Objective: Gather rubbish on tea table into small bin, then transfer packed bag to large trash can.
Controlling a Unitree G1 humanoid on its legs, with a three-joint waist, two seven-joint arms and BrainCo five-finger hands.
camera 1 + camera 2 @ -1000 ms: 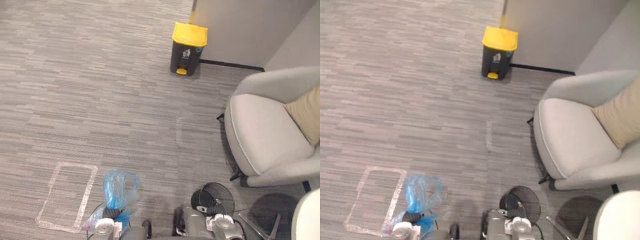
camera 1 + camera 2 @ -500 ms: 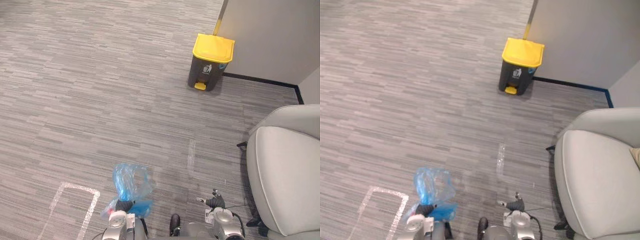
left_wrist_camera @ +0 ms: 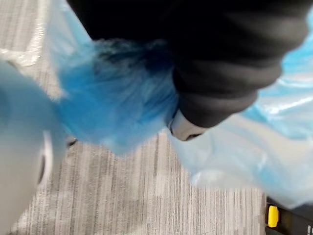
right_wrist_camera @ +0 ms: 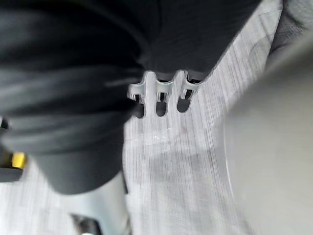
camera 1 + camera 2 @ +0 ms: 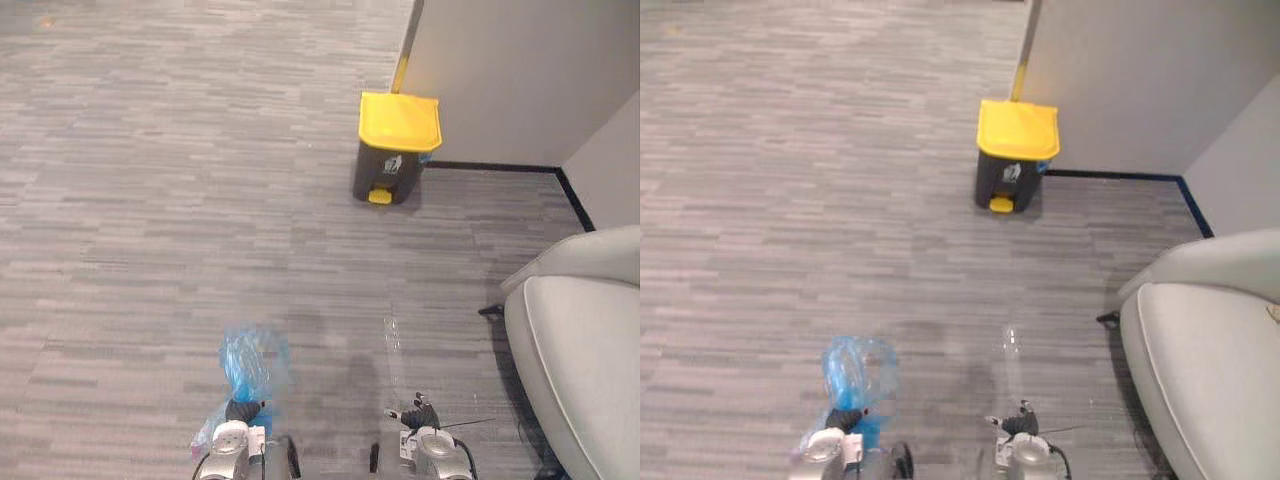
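A crumpled blue plastic bag (image 5: 250, 362) hangs above the grey carpet, bunched at its neck in my left hand (image 5: 238, 412), which is shut on it. In the left wrist view the blue bag (image 3: 112, 107) wraps close around the hand's dark cover (image 3: 220, 58). My right hand (image 5: 420, 414) is low beside it, fingers relaxed and holding nothing; its silver fingers (image 4: 156, 92) show under the dark cover in the right wrist view. The large dark trash can (image 5: 393, 158) with a yellow lid, closed, stands ahead against the wall.
A light grey armchair (image 5: 585, 350) fills the lower right. A grey wall (image 5: 520, 70) with a dark skirting runs behind the can. A short tape mark (image 5: 391, 335) lies on the carpet between me and the can.
The whole view has shifted: the armchair slid toward the right edge, and the mesh bin and floor tape rectangle left the picture. The bag stays in my left hand.
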